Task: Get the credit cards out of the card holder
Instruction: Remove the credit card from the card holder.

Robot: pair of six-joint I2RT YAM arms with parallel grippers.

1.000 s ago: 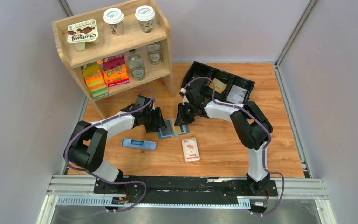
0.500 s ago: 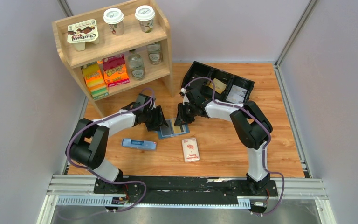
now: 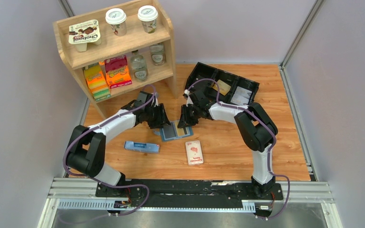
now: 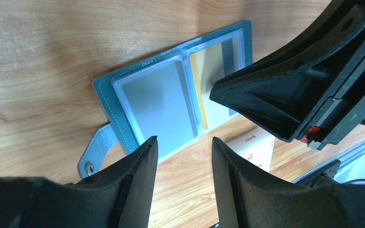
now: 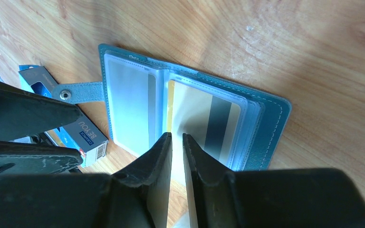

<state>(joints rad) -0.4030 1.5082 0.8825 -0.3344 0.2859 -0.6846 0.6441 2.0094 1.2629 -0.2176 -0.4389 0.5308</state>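
Wood surface bears the card holder; we see left end effector spread empty, right end effector near-closed, grip unclear.

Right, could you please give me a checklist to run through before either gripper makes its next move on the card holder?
1. Light blue folding card holder lies open and flat on the wooden table: ok.
2. Dark grey plastic card visible in one panel: ok.
3. Tan-gold plastic card visible in the other panel: ok.
4. Left gripper open and holding nothing: ok.
5. Right gripper holding the tan-gold card: cannot tell; its jaws stand narrowly apart at that card's edge.
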